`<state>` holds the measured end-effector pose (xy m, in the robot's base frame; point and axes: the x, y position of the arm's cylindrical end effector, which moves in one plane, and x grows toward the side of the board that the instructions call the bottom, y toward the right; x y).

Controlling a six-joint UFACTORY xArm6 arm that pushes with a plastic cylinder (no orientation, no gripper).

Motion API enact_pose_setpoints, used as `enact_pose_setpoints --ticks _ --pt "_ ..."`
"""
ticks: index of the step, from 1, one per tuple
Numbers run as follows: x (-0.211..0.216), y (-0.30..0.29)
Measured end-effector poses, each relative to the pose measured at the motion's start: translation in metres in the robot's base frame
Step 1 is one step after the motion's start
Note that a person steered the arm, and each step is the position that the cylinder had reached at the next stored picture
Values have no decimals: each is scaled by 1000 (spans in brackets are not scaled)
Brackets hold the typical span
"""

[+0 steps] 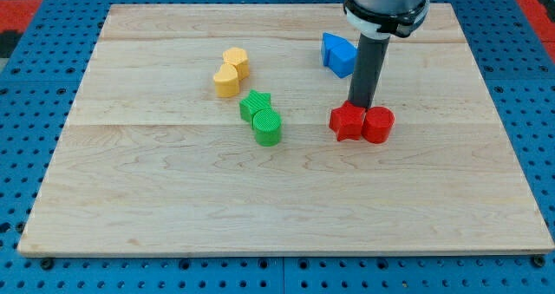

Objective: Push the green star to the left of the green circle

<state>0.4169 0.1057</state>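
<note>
The green star (pixel 255 105) lies near the board's middle, touching the green circle (pixel 267 127), which sits just below and to its right. My tip (pixel 360 106) is well to the right of both green blocks, just above the red star (pixel 347 121) and the red circle (pixel 378 125).
Two yellow blocks (pixel 231 72) sit above and left of the green pair. A blue block (pixel 338 54) lies left of the rod near the view's top. The wooden board (pixel 173 216) ends in blue pegboard on all sides.
</note>
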Motion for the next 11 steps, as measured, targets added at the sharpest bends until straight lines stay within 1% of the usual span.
enact_pose_setpoints --ticks 2,3,4,5,6,8,9,11 --pt "2 -12" --pt "-23 -22" --pt "-29 -71" --pt "-17 -128" --pt "-15 -162" --pt "-8 -169" --pt "-7 -201" --pt "34 -231"
